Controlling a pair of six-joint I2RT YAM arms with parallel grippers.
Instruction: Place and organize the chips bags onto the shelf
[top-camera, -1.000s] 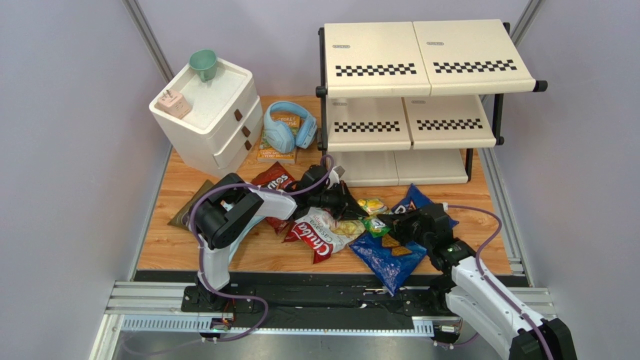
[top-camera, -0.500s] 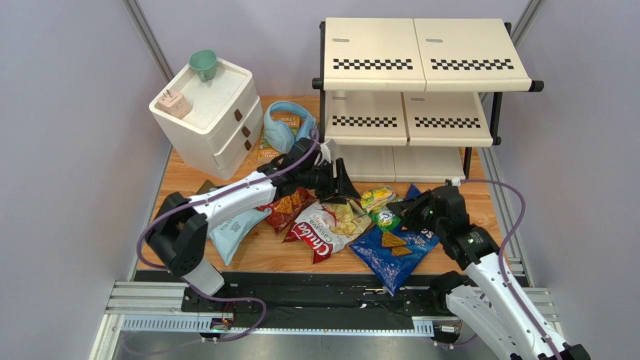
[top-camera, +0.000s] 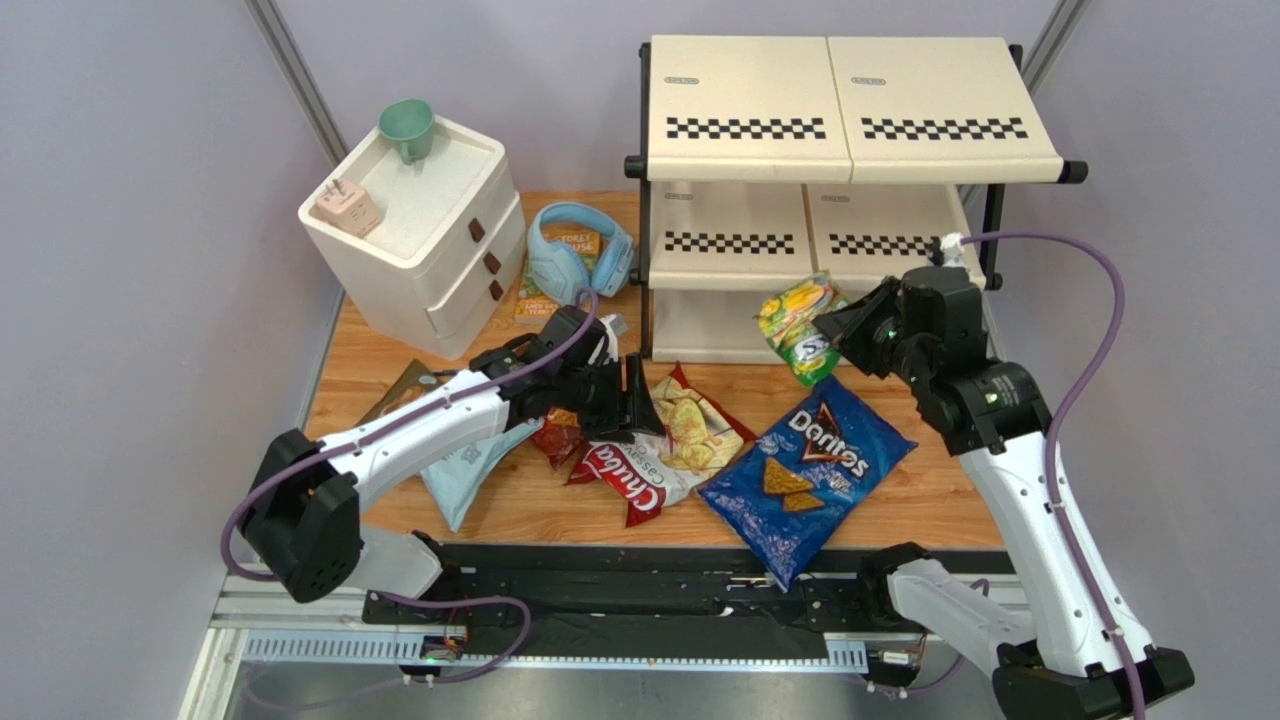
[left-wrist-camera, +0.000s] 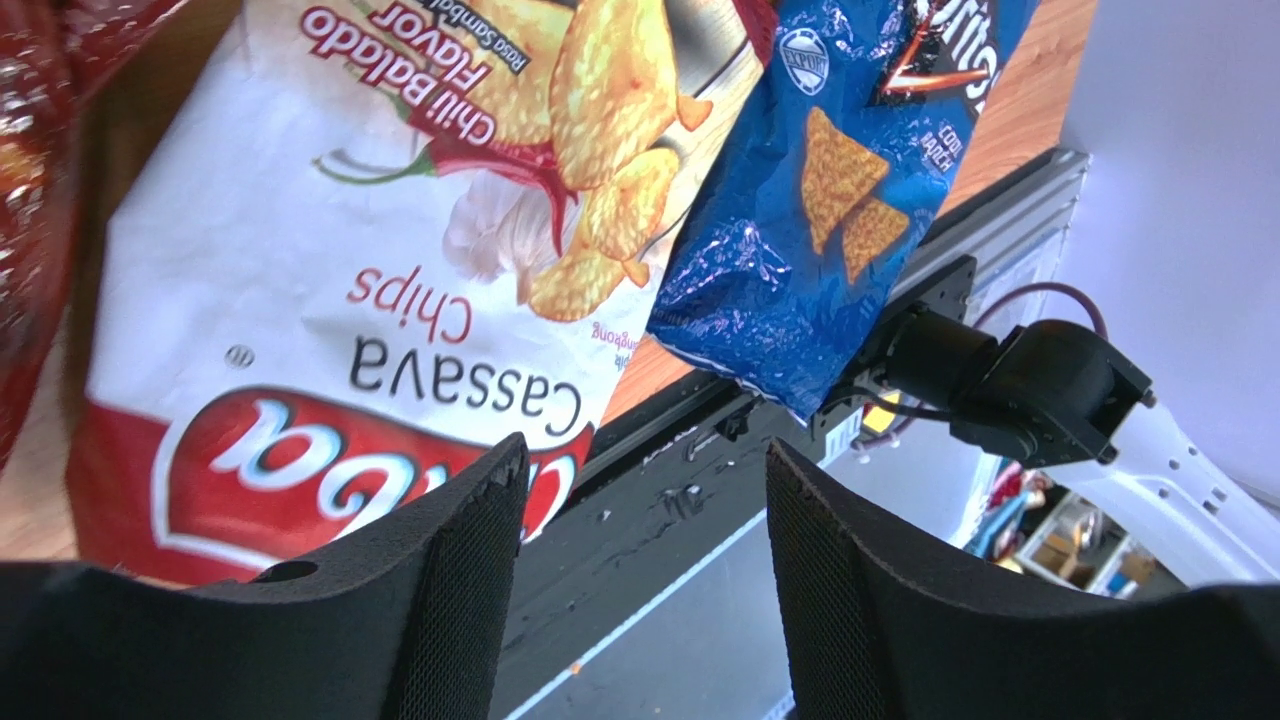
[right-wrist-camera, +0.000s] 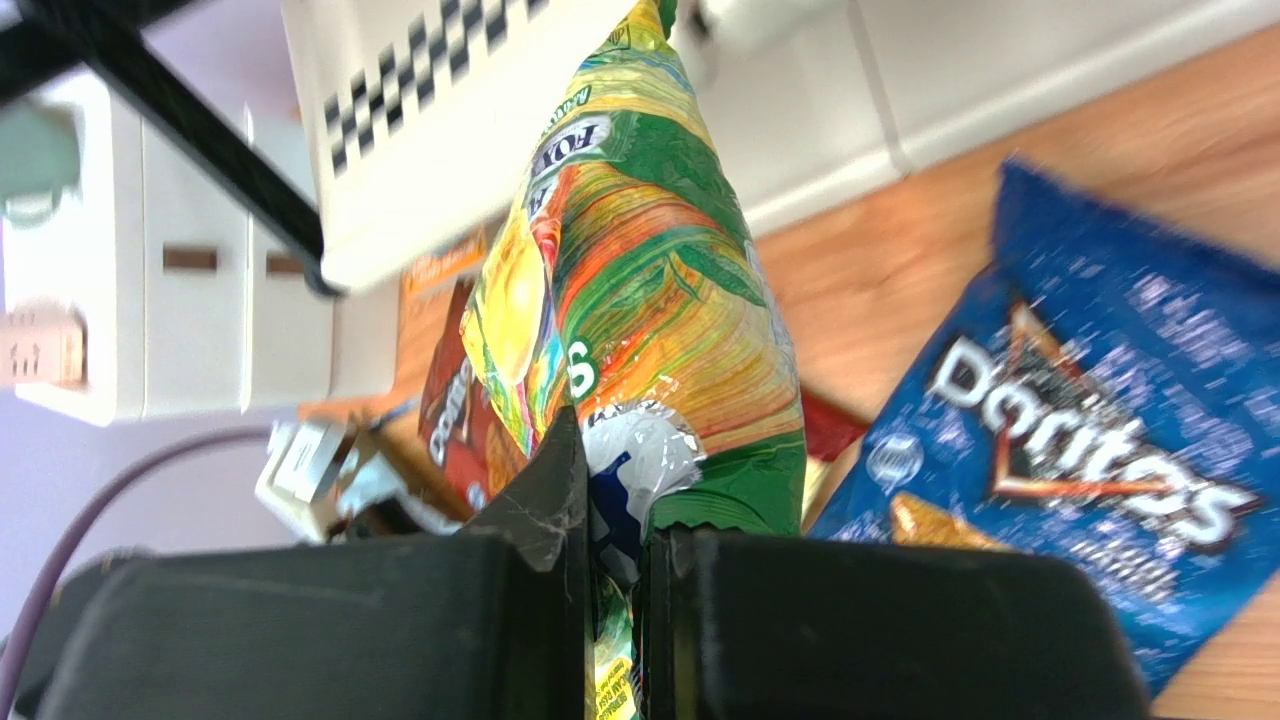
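The cream shelf (top-camera: 849, 113) stands at the back right. My right gripper (top-camera: 845, 321) is shut on the bottom edge of the small green-yellow bag (top-camera: 796, 330) and holds it in the air in front of the shelf's lower boards; the right wrist view shows the bag (right-wrist-camera: 646, 300) upright between the shut jaws (right-wrist-camera: 616, 585). My left gripper (top-camera: 631, 399) is open and empty, just above the white-and-red bag (top-camera: 657, 453), (left-wrist-camera: 376, 225). The blue Doritos bag (top-camera: 812, 459) lies flat at front right. The red Doritos bag (top-camera: 559, 435) is mostly hidden under my left arm. The pale-blue bag (top-camera: 458, 473) lies at front left.
A white three-drawer cabinet (top-camera: 413, 225) at the back left carries a green cup (top-camera: 406, 128) and a small pink item (top-camera: 349, 206). Blue headphones (top-camera: 579, 255) lie on an orange book (top-camera: 549, 300) between the cabinet and the shelf. The black rail (top-camera: 646, 593) runs along the near edge.
My right gripper has lifted the green-yellow bag off the table and carried it up and back toward the shelf. My left gripper has drawn back a little over the white-and-red bag.
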